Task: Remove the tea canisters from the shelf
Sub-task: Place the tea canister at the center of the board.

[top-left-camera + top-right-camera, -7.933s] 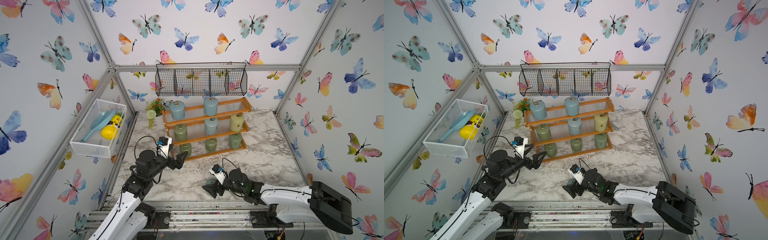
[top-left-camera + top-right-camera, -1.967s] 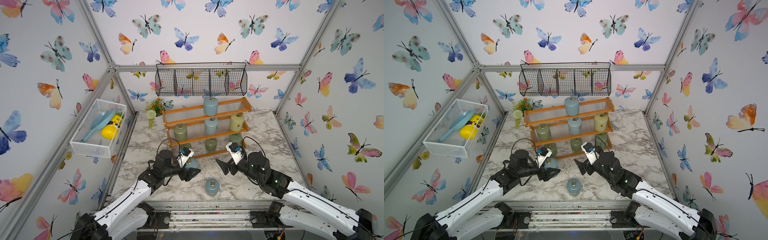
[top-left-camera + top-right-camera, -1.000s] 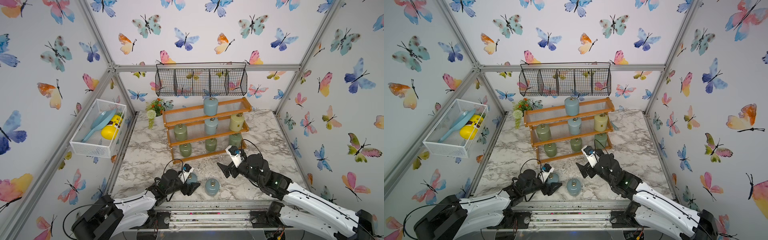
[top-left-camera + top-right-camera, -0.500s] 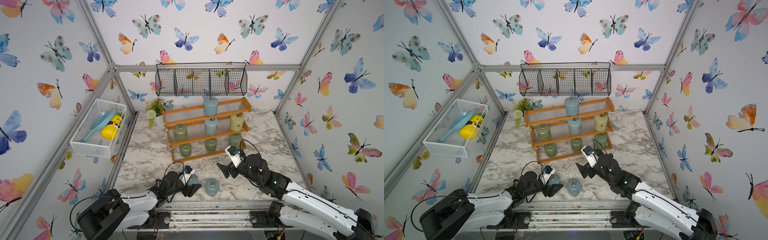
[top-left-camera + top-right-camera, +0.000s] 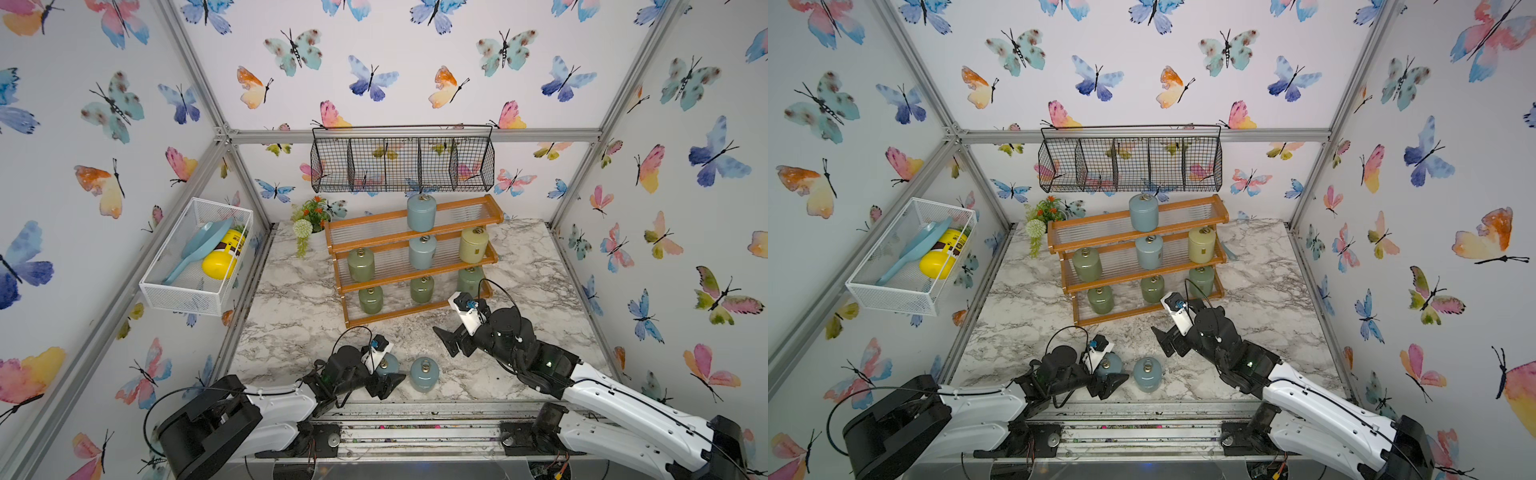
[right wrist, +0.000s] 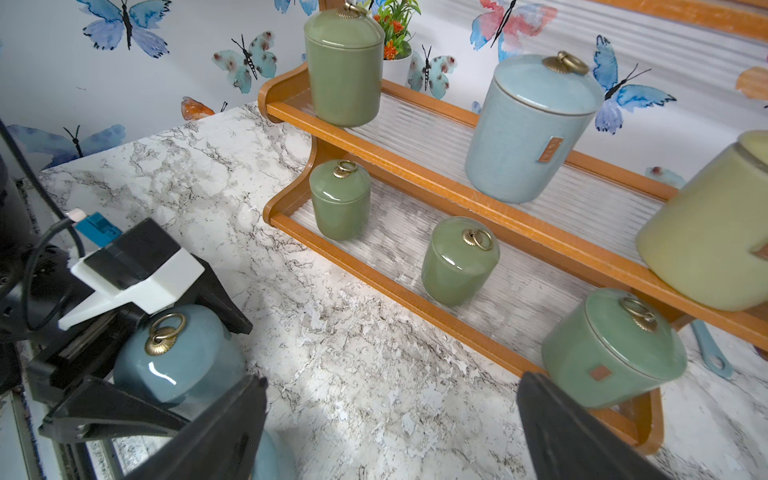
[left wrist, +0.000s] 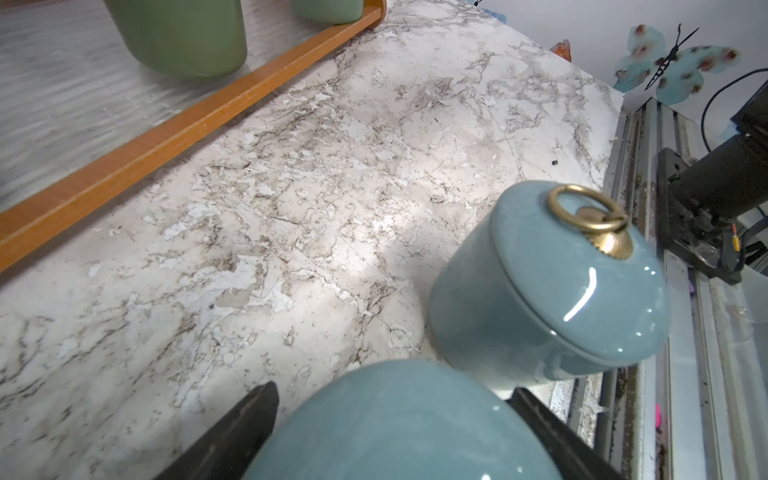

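Observation:
The shelf [image 5: 399,314] holds a blue tea canister [image 5: 421,212] on top. Green [image 5: 360,264], blue [image 5: 422,252] and yellow [image 5: 473,244] ones fill the middle tier, and three green ones, such as [image 6: 457,266], the bottom tier. Two more blue canisters stand on the marble near the front edge. One [image 5: 424,374] is free. The other [image 5: 387,365] sits between the parted fingers of my left gripper [image 5: 388,372], with marble showing beside one fingertip [image 7: 257,403]. My right gripper [image 5: 446,343] hovers open and empty before the shelf's right end.
A black wire basket [image 5: 402,162] hangs above the shelf. A white mesh basket [image 5: 195,253] on the left wall holds a yellow bottle [image 5: 222,259] and a blue scoop. A small flower pot [image 5: 309,220] stands left of the shelf. A metal rail [image 5: 415,419] runs along the front.
The left gripper's jaws have parted from the blue canister, which now stands on the table beside the other blue one. The right arm has risen and moved sideways and stays open.

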`<state>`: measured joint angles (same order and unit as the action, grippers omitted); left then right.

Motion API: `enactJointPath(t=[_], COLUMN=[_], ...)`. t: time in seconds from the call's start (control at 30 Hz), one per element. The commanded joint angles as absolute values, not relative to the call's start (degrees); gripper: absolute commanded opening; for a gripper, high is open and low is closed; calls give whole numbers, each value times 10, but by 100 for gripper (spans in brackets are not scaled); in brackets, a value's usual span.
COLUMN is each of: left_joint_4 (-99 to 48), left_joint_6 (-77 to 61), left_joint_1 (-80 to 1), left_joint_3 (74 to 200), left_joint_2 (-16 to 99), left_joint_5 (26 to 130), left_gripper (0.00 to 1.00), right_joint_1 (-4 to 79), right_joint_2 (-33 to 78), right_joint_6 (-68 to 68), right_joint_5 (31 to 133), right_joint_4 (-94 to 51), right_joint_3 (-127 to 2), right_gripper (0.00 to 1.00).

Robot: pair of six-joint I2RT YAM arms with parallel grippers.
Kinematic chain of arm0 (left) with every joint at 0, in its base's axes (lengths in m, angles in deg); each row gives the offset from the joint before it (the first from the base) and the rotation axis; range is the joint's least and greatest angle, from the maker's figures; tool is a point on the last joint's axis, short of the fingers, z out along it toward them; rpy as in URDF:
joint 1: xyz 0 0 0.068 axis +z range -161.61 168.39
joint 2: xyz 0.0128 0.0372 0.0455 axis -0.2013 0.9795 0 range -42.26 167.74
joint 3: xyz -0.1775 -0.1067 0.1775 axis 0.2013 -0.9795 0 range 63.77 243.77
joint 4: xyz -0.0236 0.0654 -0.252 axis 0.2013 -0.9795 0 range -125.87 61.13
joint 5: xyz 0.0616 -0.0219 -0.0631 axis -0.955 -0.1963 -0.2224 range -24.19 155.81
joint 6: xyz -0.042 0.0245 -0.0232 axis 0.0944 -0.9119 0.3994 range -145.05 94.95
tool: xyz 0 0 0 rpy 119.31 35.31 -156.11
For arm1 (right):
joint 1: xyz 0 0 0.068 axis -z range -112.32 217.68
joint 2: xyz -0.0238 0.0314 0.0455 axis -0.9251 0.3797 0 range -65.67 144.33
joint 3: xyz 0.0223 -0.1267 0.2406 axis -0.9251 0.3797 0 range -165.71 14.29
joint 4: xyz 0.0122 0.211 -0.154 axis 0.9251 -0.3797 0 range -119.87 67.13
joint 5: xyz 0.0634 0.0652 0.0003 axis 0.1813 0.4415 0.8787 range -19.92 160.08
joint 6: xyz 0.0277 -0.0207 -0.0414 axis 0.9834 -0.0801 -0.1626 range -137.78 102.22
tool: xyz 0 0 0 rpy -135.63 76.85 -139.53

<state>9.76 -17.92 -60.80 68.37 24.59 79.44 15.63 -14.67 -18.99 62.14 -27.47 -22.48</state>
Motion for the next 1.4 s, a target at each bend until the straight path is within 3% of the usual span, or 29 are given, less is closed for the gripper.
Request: enactJointPath(t=[0.0, 0.47, 1.37], left_joint_4=[78, 44, 55], left_joint_6=[-173, -155, -144], left_joint_1=[-620, -644, -659], left_joint_3=[683, 670, 696], left_joint_2=[228, 176, 204], left_joint_5=[774, 747, 746], left_gripper=[89, 96, 98], right_joint_1=[158, 158, 158], right_joint_2=[-146, -157, -190], right_joint_6=[-196, -194, -181], right_joint_5=[623, 623, 614], right_joint_4=[-277, -281, -302], right_joint_3=[-227, -218, -212], right_gripper=[100, 100, 100])
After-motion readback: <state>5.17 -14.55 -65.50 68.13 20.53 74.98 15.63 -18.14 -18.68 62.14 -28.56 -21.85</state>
